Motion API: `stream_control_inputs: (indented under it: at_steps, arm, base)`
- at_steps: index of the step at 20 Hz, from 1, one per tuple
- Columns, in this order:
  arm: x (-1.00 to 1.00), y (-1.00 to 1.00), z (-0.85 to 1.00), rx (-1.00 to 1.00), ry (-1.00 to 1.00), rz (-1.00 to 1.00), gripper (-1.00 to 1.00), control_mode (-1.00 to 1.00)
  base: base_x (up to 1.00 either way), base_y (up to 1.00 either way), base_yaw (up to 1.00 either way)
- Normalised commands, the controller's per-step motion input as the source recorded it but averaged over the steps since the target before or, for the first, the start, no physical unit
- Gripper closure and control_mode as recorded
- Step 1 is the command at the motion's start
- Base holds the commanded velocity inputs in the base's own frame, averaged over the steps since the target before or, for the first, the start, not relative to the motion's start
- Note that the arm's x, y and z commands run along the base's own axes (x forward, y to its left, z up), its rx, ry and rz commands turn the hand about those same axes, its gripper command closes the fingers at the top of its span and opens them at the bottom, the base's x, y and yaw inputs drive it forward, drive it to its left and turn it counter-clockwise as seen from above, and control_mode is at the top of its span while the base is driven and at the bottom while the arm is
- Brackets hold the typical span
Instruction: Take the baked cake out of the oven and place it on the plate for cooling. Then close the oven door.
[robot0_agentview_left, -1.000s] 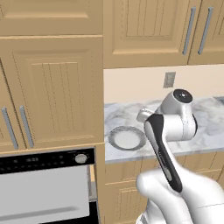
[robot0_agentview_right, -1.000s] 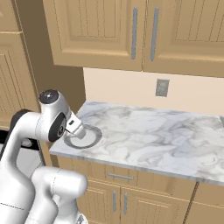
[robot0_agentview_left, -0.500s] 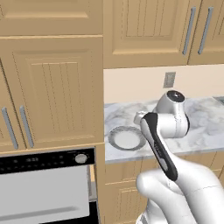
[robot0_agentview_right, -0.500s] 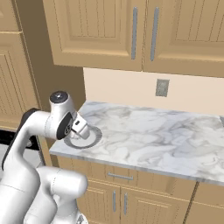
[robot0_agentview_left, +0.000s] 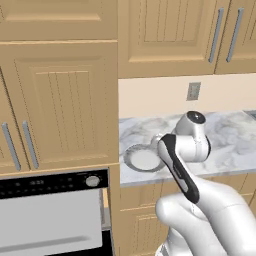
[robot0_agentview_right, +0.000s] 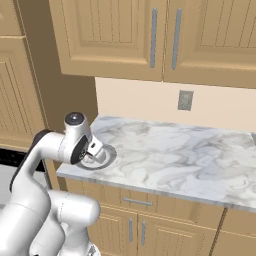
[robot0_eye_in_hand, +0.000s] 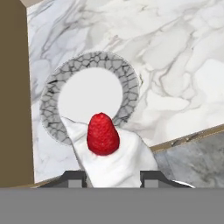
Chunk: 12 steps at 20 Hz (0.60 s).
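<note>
the jaws of the gripper (robot0_eye_in_hand: 111, 175) are clamped on the baked cake (robot0_eye_in_hand: 109, 153), a pale wedge topped with a red berry, held between the two finger tips. the cake hangs over the near rim of the plate (robot0_eye_in_hand: 129, 87), which sits on the marble worktop (robot0_eye_in_hand: 175, 65) close to its edge. the oven door (robot0_agentview_left: 47, 222) stands open.

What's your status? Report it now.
Gripper shut on cake slice, above plate near its rim. Plate bare on marble counter. Oven door open. Nothing in the way.
</note>
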Motion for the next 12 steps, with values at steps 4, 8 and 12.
stream_control_inputs:
  at_steps: [4, 8, 12]
  arm:
    - [0.14, 0.07, -0.25, 0.00, 0.00, 0.05, 1.00, -1.00]
    - [0.14, 0.12, -0.18, 0.00, 0.02, 0.04, 1.00, -1.00]
    - [0.16, 0.14, -0.11, 0.00, 0.03, 0.04, 1.00, -1.00]
  base:
    - [0.00, 0.00, 0.00]
    - [0.00, 0.00, 0.00]
    - [0.00, 0.00, 0.00]
